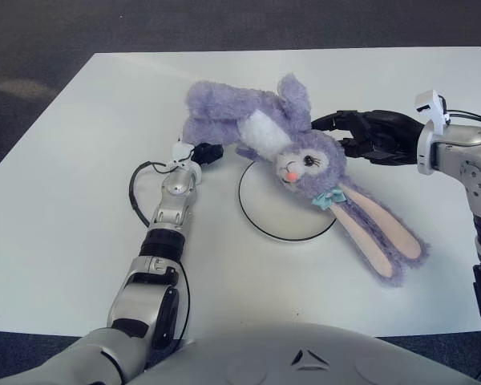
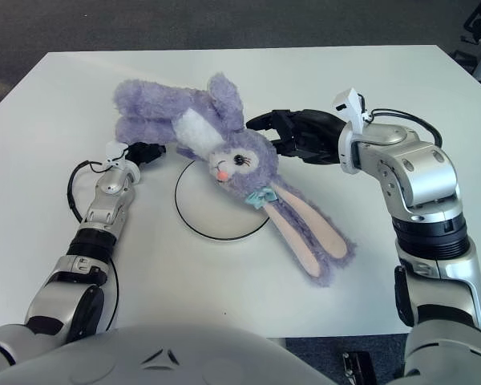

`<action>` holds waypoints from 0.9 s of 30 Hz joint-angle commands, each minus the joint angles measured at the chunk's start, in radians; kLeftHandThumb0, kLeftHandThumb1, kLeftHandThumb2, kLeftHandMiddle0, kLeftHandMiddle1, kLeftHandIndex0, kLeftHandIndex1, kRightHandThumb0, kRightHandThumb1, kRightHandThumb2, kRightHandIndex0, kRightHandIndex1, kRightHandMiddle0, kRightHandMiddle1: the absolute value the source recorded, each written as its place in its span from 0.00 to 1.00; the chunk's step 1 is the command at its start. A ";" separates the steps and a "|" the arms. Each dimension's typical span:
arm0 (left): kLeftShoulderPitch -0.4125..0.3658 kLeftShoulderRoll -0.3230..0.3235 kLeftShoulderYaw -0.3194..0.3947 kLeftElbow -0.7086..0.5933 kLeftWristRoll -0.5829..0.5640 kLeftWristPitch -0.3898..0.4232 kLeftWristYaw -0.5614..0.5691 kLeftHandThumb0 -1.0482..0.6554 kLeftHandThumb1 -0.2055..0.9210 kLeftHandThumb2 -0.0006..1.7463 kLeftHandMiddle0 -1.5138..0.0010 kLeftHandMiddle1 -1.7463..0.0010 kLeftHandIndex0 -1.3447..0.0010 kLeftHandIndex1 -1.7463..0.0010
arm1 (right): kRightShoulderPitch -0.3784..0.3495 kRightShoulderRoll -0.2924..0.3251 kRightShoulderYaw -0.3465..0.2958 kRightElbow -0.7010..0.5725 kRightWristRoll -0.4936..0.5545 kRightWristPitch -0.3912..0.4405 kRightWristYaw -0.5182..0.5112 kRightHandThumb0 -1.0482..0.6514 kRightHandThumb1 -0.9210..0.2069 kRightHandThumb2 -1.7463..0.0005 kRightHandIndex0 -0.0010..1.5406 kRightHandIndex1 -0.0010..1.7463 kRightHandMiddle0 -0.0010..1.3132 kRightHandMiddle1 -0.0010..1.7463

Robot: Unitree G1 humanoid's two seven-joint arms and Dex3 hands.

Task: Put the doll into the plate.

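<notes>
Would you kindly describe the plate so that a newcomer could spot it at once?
On the white table, look between the two robot arms. The plate is a flat white disc with a thin dark rim, partly under the purple plush rabbit, whose head lies over its upper edge.

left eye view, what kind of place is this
Probably a robot test or lab space: a plain white table on dark carpet, with just a purple plush rabbit and a white plate between two arms.
</notes>
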 commanded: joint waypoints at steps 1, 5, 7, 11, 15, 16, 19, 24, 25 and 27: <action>0.056 -0.011 -0.014 0.040 0.008 0.029 -0.010 0.39 0.78 0.49 0.39 0.00 0.75 0.00 | -0.017 0.002 -0.020 -0.009 0.006 0.004 -0.011 0.04 0.00 0.44 0.02 0.26 0.00 0.35; 0.061 -0.010 -0.010 0.029 -0.001 0.032 -0.018 0.39 0.78 0.49 0.38 0.00 0.75 0.00 | -0.021 0.001 -0.021 -0.003 0.006 0.005 -0.017 0.04 0.00 0.45 0.03 0.27 0.00 0.36; 0.063 -0.010 -0.010 0.023 -0.004 0.032 -0.021 0.39 0.78 0.49 0.37 0.00 0.75 0.00 | -0.022 0.000 -0.021 0.000 0.005 0.003 -0.019 0.04 0.00 0.45 0.02 0.27 0.00 0.37; 0.092 -0.007 -0.021 -0.048 0.007 0.048 -0.020 0.39 0.78 0.50 0.32 0.00 0.74 0.00 | -0.018 -0.001 -0.013 0.027 -0.017 -0.030 -0.025 0.05 0.00 0.45 0.02 0.26 0.00 0.36; 0.159 0.001 -0.043 -0.242 0.016 0.131 -0.025 0.39 0.77 0.50 0.30 0.00 0.74 0.00 | -0.017 0.003 -0.003 0.058 -0.042 -0.061 -0.037 0.04 0.00 0.47 0.01 0.26 0.00 0.35; 0.173 0.005 -0.047 -0.282 0.018 0.151 -0.027 0.39 0.77 0.50 0.29 0.00 0.74 0.00 | -0.020 0.005 0.000 0.066 -0.046 -0.063 -0.041 0.05 0.00 0.47 0.01 0.26 0.00 0.35; 0.201 0.017 -0.057 -0.355 0.030 0.182 -0.031 0.39 0.76 0.51 0.29 0.00 0.73 0.00 | -0.038 0.011 0.006 0.093 -0.058 -0.057 -0.055 0.05 0.00 0.48 0.01 0.26 0.00 0.34; 0.247 0.031 -0.073 -0.455 0.058 0.221 -0.033 0.38 0.73 0.54 0.27 0.00 0.72 0.00 | -0.083 0.016 0.024 0.141 -0.080 -0.043 -0.071 0.07 0.00 0.48 0.01 0.26 0.00 0.32; 0.252 0.032 -0.074 -0.467 0.062 0.227 -0.033 0.38 0.72 0.54 0.26 0.00 0.71 0.00 | -0.089 0.017 0.026 0.147 -0.082 -0.043 -0.072 0.07 0.00 0.48 0.01 0.26 0.00 0.32; 0.266 0.039 -0.079 -0.492 0.085 0.235 -0.027 0.38 0.71 0.55 0.25 0.00 0.71 0.00 | -0.098 0.020 0.032 0.157 -0.092 -0.045 -0.078 0.08 0.00 0.48 0.01 0.26 0.00 0.32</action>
